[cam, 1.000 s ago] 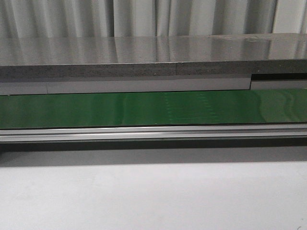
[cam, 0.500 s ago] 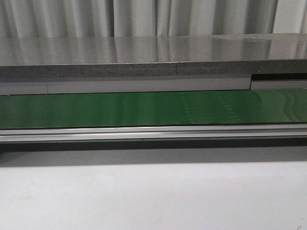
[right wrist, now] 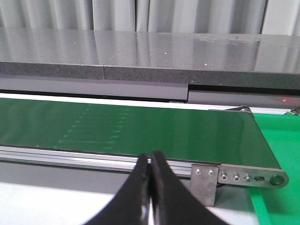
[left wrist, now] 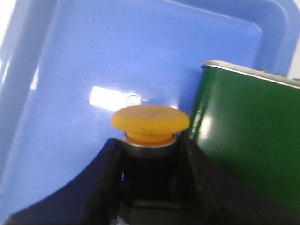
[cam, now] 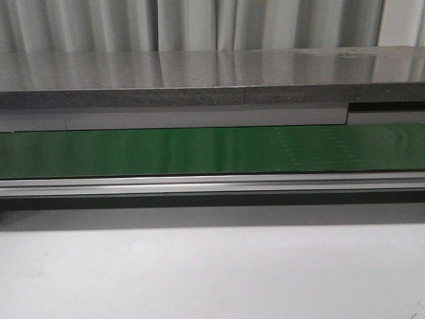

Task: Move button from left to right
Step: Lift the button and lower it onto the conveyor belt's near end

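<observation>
A green conveyor belt [cam: 199,151] runs across the white table [cam: 212,272], grey curtains [cam: 199,23] behind. Left fingers [left wrist: 110,178] clamp the button [left wrist: 150,121] over a blue tray [left wrist: 93,61]; right fingers [right wrist: 140,187] are pressed together, empty.

Left pincer [left wrist: 150,154] clamps button [left wrist: 150,119] body; blue tray [left wrist: 93,61] beneath; green belt [left wrist: 248,140] beside.

A green conveyor belt [cam: 199,151] runs across the front view, a grey slab [cam: 199,80] behind it; a blue tray [left wrist: 117,61] adjoins the belt's end.
</observation>
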Motion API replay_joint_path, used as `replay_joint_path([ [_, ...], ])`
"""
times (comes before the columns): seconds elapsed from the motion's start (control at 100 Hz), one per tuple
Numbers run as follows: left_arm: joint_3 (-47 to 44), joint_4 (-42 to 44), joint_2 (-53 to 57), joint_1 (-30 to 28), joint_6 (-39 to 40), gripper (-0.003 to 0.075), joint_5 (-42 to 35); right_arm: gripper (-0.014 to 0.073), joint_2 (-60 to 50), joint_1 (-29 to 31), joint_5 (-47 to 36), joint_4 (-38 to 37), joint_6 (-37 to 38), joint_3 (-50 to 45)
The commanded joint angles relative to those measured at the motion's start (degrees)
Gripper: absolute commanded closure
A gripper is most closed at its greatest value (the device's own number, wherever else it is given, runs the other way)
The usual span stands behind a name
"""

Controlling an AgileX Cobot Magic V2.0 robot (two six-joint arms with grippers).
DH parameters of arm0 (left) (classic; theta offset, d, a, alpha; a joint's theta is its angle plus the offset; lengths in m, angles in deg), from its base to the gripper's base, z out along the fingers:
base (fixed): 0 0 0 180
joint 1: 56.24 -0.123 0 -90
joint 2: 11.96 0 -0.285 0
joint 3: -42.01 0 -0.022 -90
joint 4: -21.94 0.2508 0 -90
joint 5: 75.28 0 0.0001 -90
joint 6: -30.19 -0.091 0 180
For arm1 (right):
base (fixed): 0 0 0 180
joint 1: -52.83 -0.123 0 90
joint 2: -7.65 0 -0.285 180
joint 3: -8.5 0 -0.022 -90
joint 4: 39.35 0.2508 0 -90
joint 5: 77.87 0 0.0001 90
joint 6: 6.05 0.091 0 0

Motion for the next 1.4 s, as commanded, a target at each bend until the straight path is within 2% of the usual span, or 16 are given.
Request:
replay_joint_path([
  [0.0,1.74,-0.59,3.02,2.67,-0.14,0.0740,-0.76,0.0662,-1.18,0.18,-5.03,-0.05,0.05,0.88],
  [0.32,1.64,-0.59,2.80,8.21,-0.14,0.0740,-0.40,0.0662,-1.18,0.18,-5.03,-0.05,0.05,0.88],
  [0.54,1.25,-0.59,0.60,8.36,-0.14,0.0740,1.98,0.0662,-1.18,0.18,-5.03,-0.05,0.05,0.88],
  [0.85,1.01,-0.59,0.14,8.36,-0.18,0.0721,1.62,0.0662,-1.18,0.18,-5.03,-0.05,0.05,0.88],
  [0.9,1.01,-0.59,0.14,8.36,-0.41,0.0682,1.62,0.0662,-1.18,0.18,-5.03,-0.05,0.05,0.88],
  [0.97,1.01,-0.59,0.14,8.36,-1.27,0.0581,1.62,0.0662,-1.18,0.18,-5.03,-0.05,0.05,0.88],
  [1.02,1.01,-0.59,0.14,8.36,-1.56,0.0480,1.62,0.0662,-1.18,0.18,-5.03,-0.05,0.05,0.88],
  [1.14,1.01,-0.59,0.14,8.36,-1.68,0.0183,1.62,0.0662,-1.18,0.18,-5.03,-0.05,0.05,0.88],
  [1.19,1.01,-0.87,0.14,8.36,-1.68,0.0102,1.73,0.0662,-1.18,0.18,-5.03,-0.05,0.05,0.88],
  [1.26,1.01,-0.97,0.14,8.36,-1.81,0.0044,2.22,0.0662,-1.18,0.18,-5.03,-0.05,0.05,0.88],
  [1.39,1.01,-1.52,0.38,8.36,-2.61,0.0052,3.15,0.0662,-1.18,0.18,-5.03,-0.05,0.05,0.88],
])
